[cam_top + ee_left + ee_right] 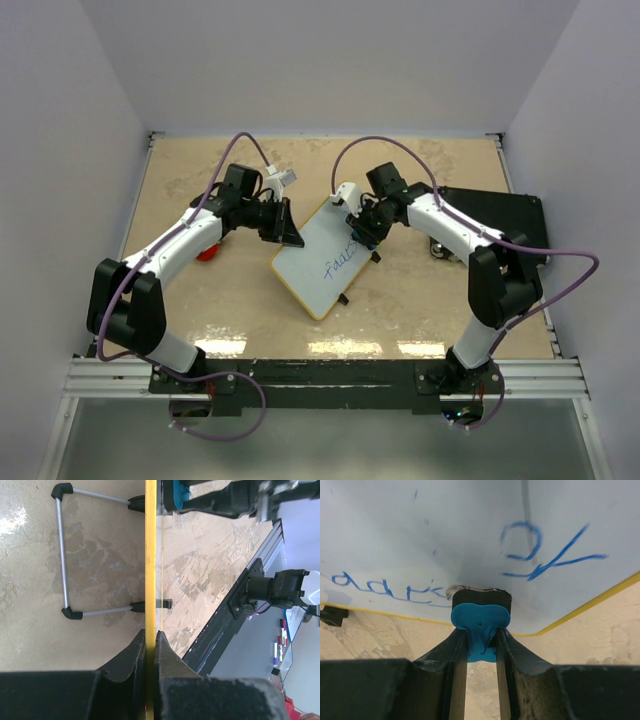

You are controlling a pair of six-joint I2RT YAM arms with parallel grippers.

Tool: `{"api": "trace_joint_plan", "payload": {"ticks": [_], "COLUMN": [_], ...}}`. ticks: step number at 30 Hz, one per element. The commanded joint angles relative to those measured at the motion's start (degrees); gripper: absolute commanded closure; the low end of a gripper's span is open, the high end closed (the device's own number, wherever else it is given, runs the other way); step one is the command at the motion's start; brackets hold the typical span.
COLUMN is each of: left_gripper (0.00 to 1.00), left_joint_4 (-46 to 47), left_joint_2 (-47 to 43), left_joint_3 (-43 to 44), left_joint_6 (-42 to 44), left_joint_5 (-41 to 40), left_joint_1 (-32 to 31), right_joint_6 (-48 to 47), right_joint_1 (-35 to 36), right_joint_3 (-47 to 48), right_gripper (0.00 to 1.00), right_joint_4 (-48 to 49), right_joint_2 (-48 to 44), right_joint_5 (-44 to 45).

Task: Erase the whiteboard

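The whiteboard (pixel 322 257) lies tilted in the middle of the table, white with a yellow frame and blue handwriting (pixel 341 262). My left gripper (pixel 291 236) is shut on its upper left edge; in the left wrist view the yellow frame (pixel 150 555) runs edge-on between the fingers (pixel 165 650). My right gripper (pixel 368 237) is shut on a blue eraser (pixel 480 621) with a black felt pad, pressed against the board's right end. The right wrist view shows blue writing (pixel 540 547) on the white surface on both sides of the eraser.
A black rectangular case (pixel 497 222) lies at the right behind the right arm. A red object (pixel 207 252) shows under the left arm. The board's metal stand (pixel 62 555) and black tabs (pixel 166 602) show in the left wrist view. Walls close the table on three sides.
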Motion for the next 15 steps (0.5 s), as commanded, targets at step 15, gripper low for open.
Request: {"api": "trace_joint_plan", "payload": {"ticks": [15], "left_gripper": [1.00], "left_joint_4": [0.98], "left_joint_2": [0.87], "left_joint_3": [2.02], "left_joint_6": [2.25], "left_joint_5": [-1.88], "left_joint_1": [-0.28], "right_joint_6": [-0.29], "right_joint_1": [-0.32], "right_joint_3": [11.80], "right_gripper": [1.00], "right_joint_4": [2.61], "right_joint_2": [4.27], "right_joint_5": [-2.57]}}
